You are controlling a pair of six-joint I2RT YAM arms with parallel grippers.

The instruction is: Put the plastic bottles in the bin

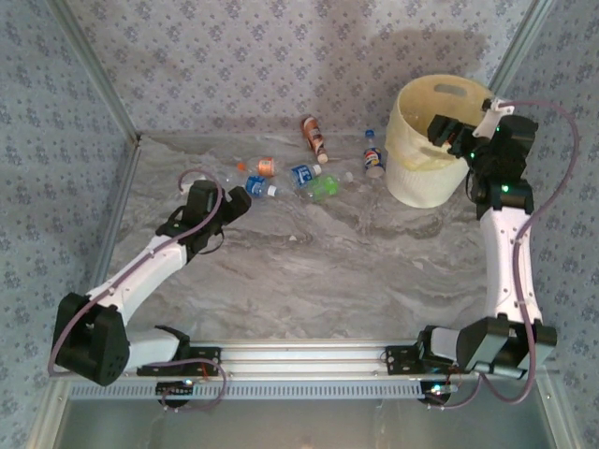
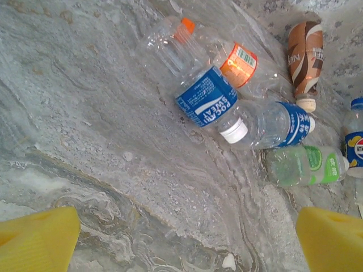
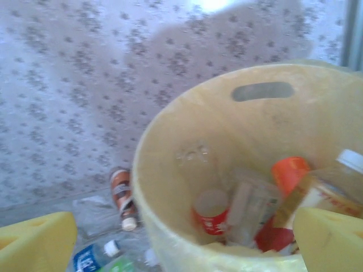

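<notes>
hovering over the bin (image 1: 416, 173) at far right with right gripper (image 1: 447, 133) released, nothing held. seeing several bottles (image 3: 244, 207) inside it. holding left gripper (image 1: 236, 199) released too, near side of loose bottles (image 1: 304, 176) lying on table (image 1: 356, 262) left of bin.

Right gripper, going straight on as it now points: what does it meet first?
Probably the far side of the bin or the wall beyond it; the open right gripper points nearly level across the bin, depth unclear.
</notes>
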